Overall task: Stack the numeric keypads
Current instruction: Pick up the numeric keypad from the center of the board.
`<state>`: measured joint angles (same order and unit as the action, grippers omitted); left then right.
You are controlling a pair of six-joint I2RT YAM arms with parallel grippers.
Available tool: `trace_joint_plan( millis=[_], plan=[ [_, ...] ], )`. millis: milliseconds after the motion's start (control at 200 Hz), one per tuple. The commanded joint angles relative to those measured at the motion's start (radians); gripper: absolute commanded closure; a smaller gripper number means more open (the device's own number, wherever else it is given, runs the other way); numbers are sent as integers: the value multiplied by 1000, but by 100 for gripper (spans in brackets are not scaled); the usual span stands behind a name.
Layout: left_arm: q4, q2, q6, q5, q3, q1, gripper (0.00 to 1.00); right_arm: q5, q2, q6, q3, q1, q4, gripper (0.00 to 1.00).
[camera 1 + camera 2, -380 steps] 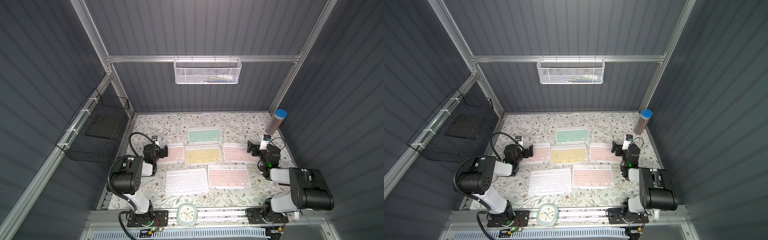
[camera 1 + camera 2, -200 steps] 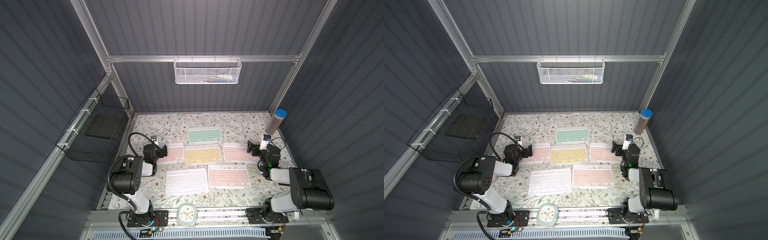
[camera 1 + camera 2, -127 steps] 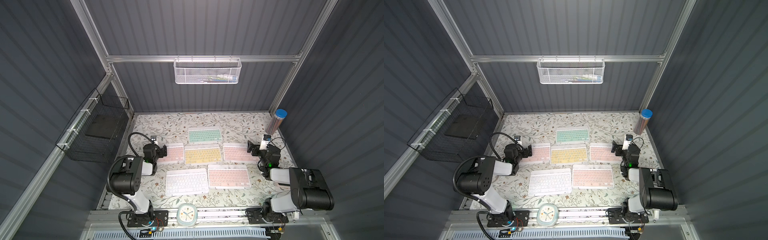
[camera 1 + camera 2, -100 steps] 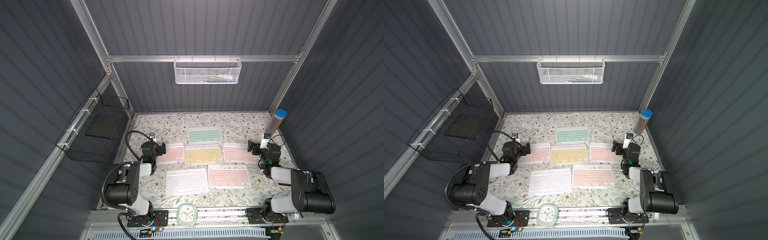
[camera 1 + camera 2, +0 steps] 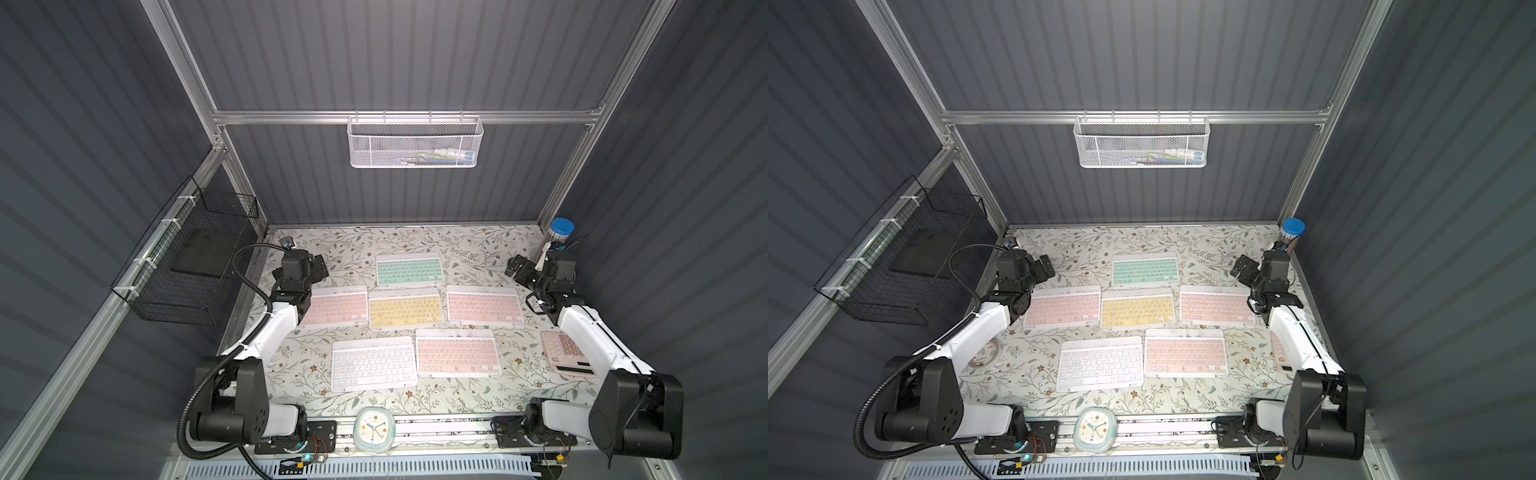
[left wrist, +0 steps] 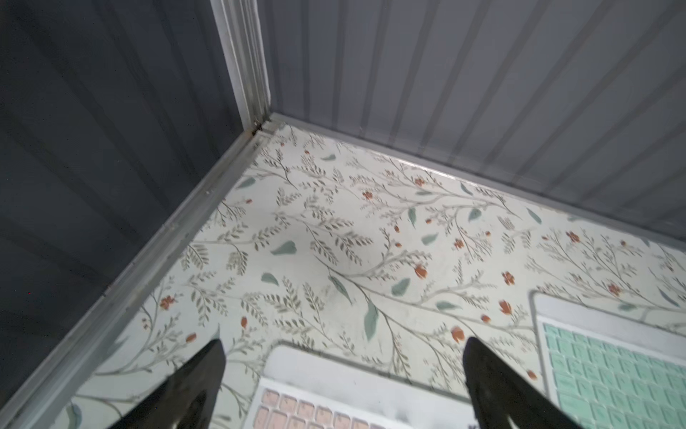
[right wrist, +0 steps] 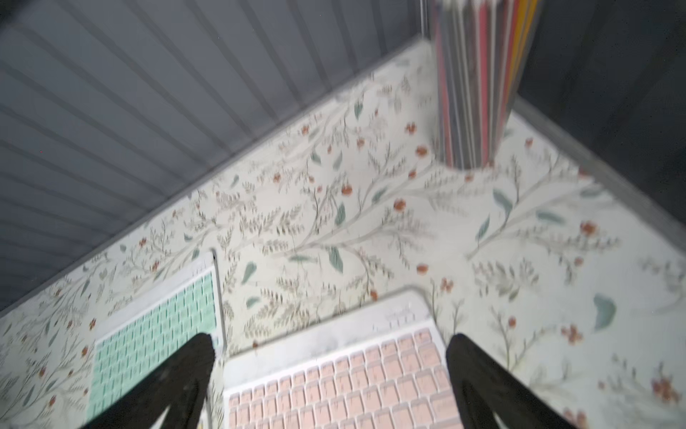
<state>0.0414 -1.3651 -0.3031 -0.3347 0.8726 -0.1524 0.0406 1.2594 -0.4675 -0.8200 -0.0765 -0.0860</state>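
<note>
Several white-framed keyboards lie flat and apart on the floral table. A mint-green one (image 5: 408, 270) is at the back. Behind the front pair runs a row of pink (image 5: 336, 306), yellow (image 5: 405, 308) and pink (image 5: 484, 305). White (image 5: 373, 364) and pink (image 5: 457, 353) lie in front. My left gripper (image 5: 320, 266) hovers open over the far left corner of the left pink keyboard (image 6: 334, 393). My right gripper (image 5: 515, 270) hovers open over the far right corner of the right pink keyboard (image 7: 352, 375). Neither holds anything.
A pink calculator (image 5: 569, 355) lies partly under the right forearm. A tube of pencils (image 5: 559, 232) stands in the back right corner, close behind the right gripper. A clock (image 5: 372, 430) sits on the front rail. A black wire basket (image 5: 187, 266) hangs on the left wall.
Both arms have unfolded and risen, carrying the grippers toward the back of the table. Both grippers stay open. The keyboards have not moved.
</note>
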Motion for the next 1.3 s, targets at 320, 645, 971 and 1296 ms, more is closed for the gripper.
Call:
trace_joint_plan(
  millis=[320,645,971,1296],
  plan=[
    [-668,70,-253,-31,146,-384,0,-129,-102,-72,-44,378,-572,1],
    [-716,2,-380,-41,171,-612,0,-84,-126,-116,-122,430,-772,1],
    [-802,-7,-440,-23,126,-630,0,-165,-118,-192,-105,587,-790,1],
    [-815,-16,-480,13,116,-645,0,-277,-52,-259,-65,709,-763,1]
  ],
)
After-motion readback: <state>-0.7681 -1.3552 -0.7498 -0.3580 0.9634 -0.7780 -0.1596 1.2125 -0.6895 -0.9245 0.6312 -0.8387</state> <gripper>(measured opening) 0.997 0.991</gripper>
